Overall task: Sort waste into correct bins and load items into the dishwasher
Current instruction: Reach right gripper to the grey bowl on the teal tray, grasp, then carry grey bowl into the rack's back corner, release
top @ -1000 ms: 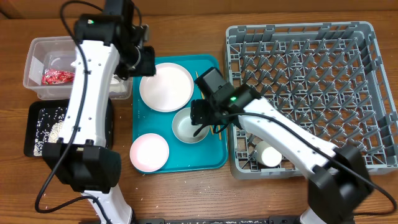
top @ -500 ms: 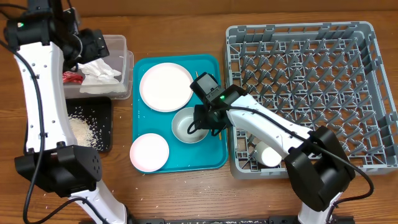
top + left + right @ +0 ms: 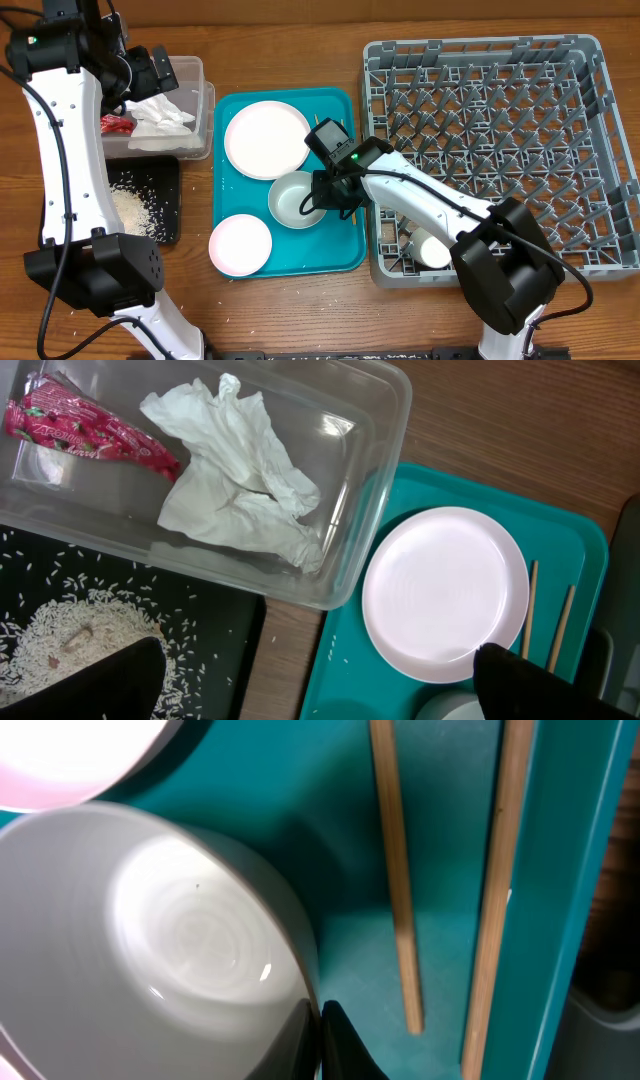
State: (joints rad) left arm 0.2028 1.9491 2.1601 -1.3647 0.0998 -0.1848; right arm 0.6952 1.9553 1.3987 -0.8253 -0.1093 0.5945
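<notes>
- Waste looks sorted. One red wrapper and one crumpled napkin lie in the clear tub at upper left, and the rice is heaped in the black tray below it.
- The left gripper hangs over the tub with its fingers spread, holding nothing.
- Loading has barely begun: the dish rack on the right holds one white cup, in its lower left corner.
- Five items remain on the teal tray at centre: one white plate, one pink plate, one white bowl and two chopsticks.
- The right gripper appears pinched on the bowl's right rim.
</notes>
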